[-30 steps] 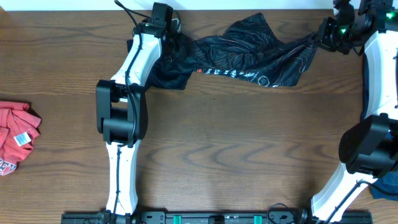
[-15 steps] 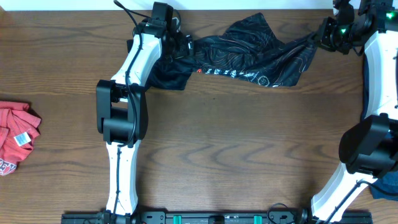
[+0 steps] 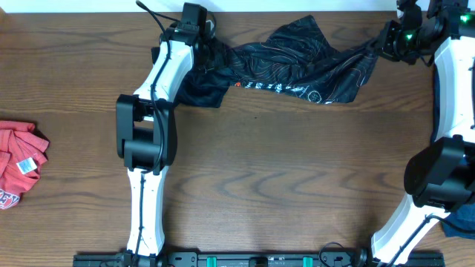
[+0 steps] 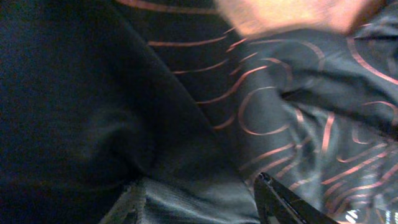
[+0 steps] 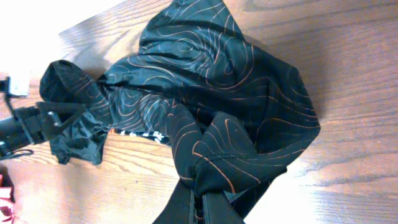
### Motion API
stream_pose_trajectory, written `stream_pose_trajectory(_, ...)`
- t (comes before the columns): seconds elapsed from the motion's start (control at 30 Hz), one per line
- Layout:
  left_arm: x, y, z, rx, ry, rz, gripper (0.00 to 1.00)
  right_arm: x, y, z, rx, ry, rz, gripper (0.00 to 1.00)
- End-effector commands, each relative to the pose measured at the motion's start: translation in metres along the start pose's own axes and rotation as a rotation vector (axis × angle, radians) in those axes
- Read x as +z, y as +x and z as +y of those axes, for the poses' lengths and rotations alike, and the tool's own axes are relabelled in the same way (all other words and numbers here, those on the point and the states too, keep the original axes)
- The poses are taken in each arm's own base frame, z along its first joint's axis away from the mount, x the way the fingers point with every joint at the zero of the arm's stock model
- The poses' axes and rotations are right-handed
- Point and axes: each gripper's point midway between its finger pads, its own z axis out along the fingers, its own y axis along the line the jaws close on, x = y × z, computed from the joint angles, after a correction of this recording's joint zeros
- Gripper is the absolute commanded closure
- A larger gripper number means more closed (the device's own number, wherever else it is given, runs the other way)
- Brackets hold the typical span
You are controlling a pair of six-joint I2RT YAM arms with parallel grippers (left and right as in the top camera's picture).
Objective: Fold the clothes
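The black cycling jersey [image 3: 297, 63] with thin orange contour lines lies bunched and stretched along the table's far edge. My left gripper [image 3: 211, 50] is at its left end. In the left wrist view the fingers [image 4: 202, 186] are spread apart, with dark jersey fabric [image 4: 249, 112] between and under them. My right gripper [image 3: 380, 41] is at the jersey's right end. In the right wrist view it [image 5: 200, 193] is shut on a gathered fold of the jersey [image 5: 205, 81], which spreads away from it over the wood.
A red shirt [image 3: 18, 159] lies crumpled at the table's left edge. A dark blue cloth [image 3: 460, 222] shows at the lower right behind the right arm's base. The table's far edge [image 3: 89, 10] runs just behind the jersey. The left arm [image 5: 25, 124] shows in the right wrist view.
My left gripper nudged right over the jersey's left end and came back a little; the fabric there shifted slightly. The right gripper held still on its fold.
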Motion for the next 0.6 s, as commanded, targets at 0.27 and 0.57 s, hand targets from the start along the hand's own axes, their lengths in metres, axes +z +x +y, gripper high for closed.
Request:
stream_pose_trajectory(0.27, 0.021, 0.017, 0.011, -0.065, -0.021, 0.063, 0.81, 0.004, 0.005, 0.016, -0.041, -0.023, 0.013, 0.99)
stream_pose_trajectory(0.57, 0.008, 0.014, -0.003, -0.076, 0.032, 0.065, 0.94, 0.004, 0.005, 0.016, -0.041, -0.023, 0.013, 0.99)
